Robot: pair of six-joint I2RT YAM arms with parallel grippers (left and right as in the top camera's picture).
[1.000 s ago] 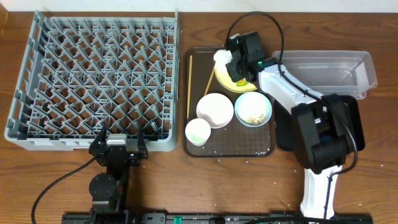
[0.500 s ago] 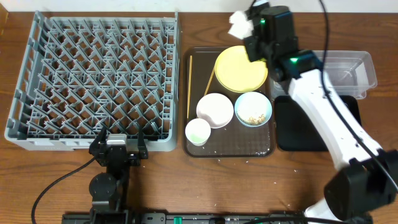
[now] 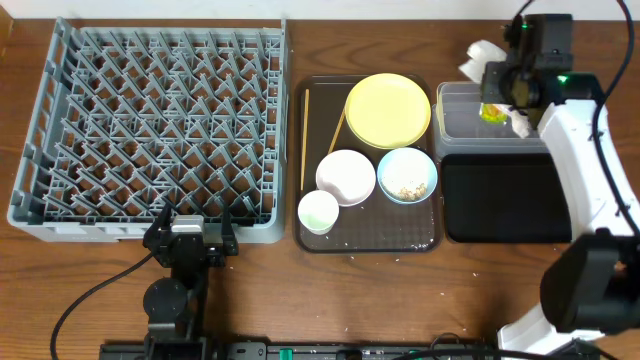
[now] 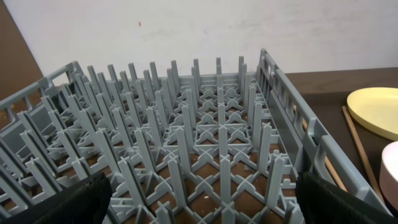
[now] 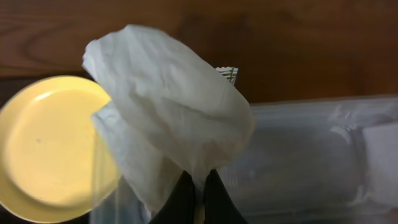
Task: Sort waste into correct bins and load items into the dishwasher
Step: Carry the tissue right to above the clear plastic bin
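crumpled white napkin (image 3: pixel 484 53) hung from the right hand (image 5: pixel 194 196), whose fingers were clenched tight on its lower edge. in the overhead view the napkin sat above the back left corner of the clear plastic tub (image 3: pixel 447 128), with a yellow-green scrap (image 3: pixel 490 112) showing over the tub's left end. from the right wrist view the paper bulged up and away from the fingertips, partly covering the round yellow plate (image 5: pixel 43 149) on the left and the tub on the right.

the shallow black tray (image 3: pixel 500 200) lay just in front of the tub, touching or nearly touching it. on the dark brown serving tray (image 3: pixel 370 242) the yellow plate was at the back, the white bowl (image 3: pixel 345 177) and the light blue bowl (image 3: pixel 406 170) side by side in front of it, and the small white cup (image 3: pixel 318 211) at the front left. pale crumbs (image 3: pixel 405 188) lay inside the blue bowl. one wooden chopstick (image 3: pixel 305 135) ran along the tray's left edge; a second (image 3: pixel 337 133) leaned toward the plate's rim.

the grey dish rack (image 3: pixel 150 120) stood left of the serving tray with nothing among its pegs. the left hand (image 3: pixel 195 222) was held at the rack's front edge, well above the table (image 3: pixel 260 290), its fingers spread wide and grasping nothing.
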